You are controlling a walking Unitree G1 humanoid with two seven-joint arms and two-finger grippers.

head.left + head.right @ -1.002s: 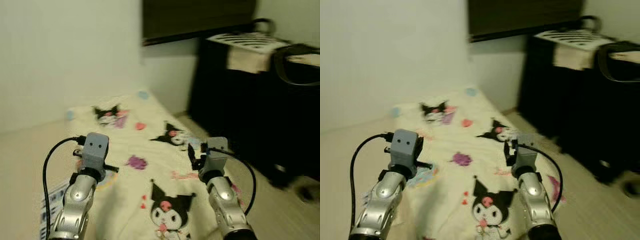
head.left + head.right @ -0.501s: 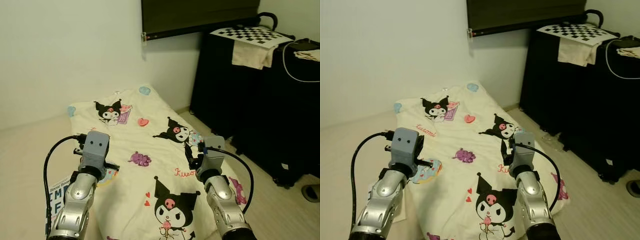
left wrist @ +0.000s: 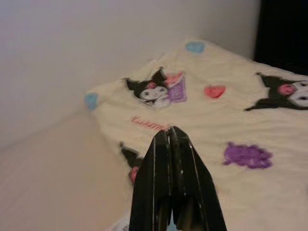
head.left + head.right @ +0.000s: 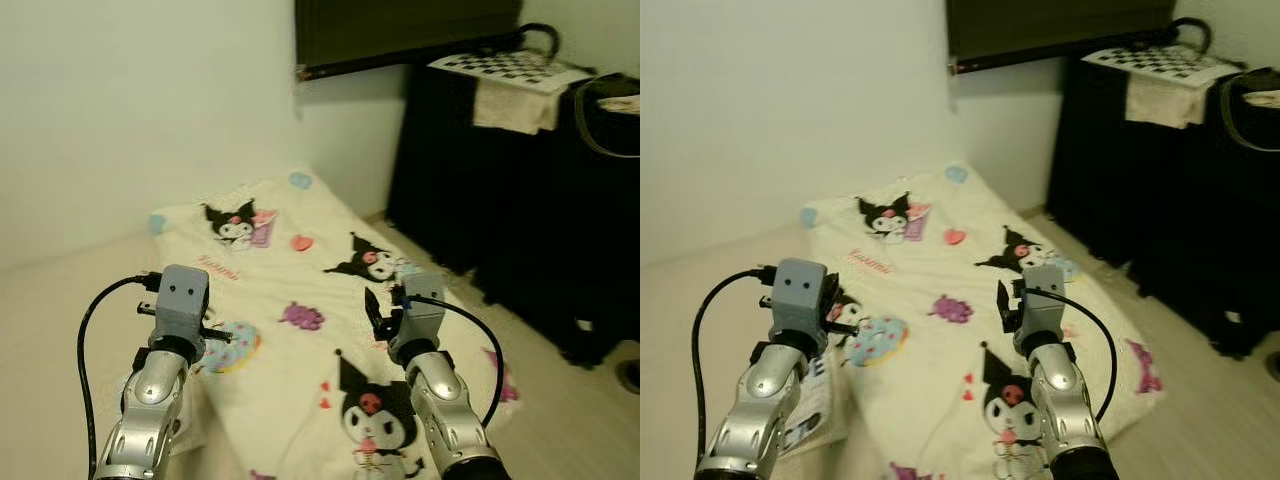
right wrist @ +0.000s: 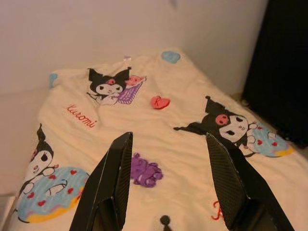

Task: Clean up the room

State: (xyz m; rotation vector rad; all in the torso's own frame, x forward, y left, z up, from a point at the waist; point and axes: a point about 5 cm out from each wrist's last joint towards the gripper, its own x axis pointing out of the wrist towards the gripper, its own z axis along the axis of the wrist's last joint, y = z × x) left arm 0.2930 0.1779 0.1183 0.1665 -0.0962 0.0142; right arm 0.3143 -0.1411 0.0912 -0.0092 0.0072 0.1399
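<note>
Below right claw (image 5: 168, 180), cartoon blanket (image 5: 192, 159).

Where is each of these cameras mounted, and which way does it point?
Left eye view: on the head, looking forward and down at the cartoon blanket on the bed; both silver arms show.
Right eye view: the head's other eye, same scene.
Left wrist view: along the left gripper, fingers closed, towards the blanket.
Right wrist view: along the right gripper, fingers apart, above the blanket.
All four share the blanket.
</note>
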